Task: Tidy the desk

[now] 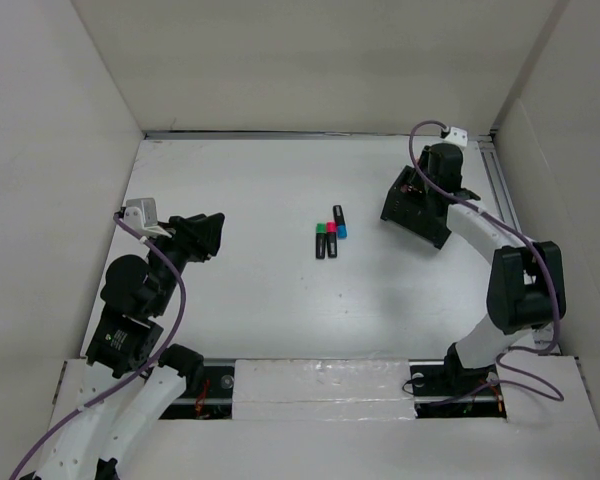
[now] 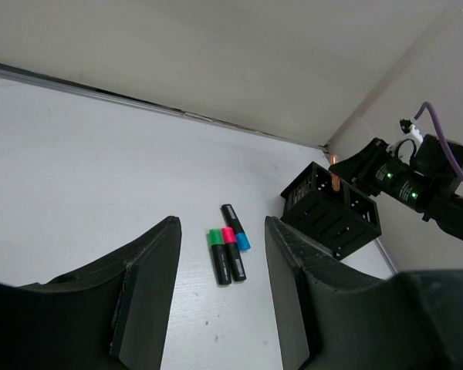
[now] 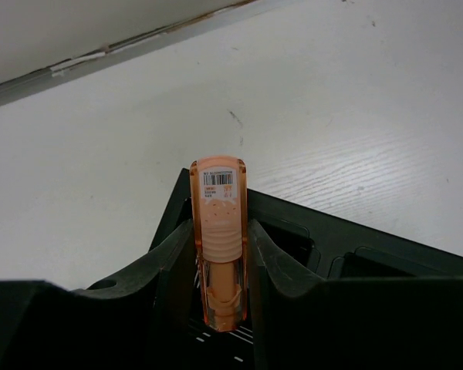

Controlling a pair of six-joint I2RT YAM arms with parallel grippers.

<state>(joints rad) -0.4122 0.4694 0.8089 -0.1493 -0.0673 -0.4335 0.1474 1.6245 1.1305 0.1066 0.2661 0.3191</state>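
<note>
Three black markers lie side by side on the white desk point(image 1: 250, 200) near its middle: a green-capped one point(image 1: 321, 240), a pink-capped one point(image 1: 331, 238) and a blue-capped one point(image 1: 341, 224). They also show in the left wrist view point(image 2: 230, 251). My right gripper point(image 3: 219, 254) is shut on an orange highlighter point(image 3: 218, 239) and holds it upright over the black two-compartment box point(image 1: 413, 212) at the back right, its lower end inside the box's opening. My left gripper point(image 2: 222, 297) is open and empty, above the desk's left side, pointing at the markers.
White wall panels enclose the desk on three sides. A metal rail point(image 1: 500, 190) runs along the right edge, another along the back edge point(image 2: 139, 102). The black box point(image 2: 332, 212) stands close to the right rail.
</note>
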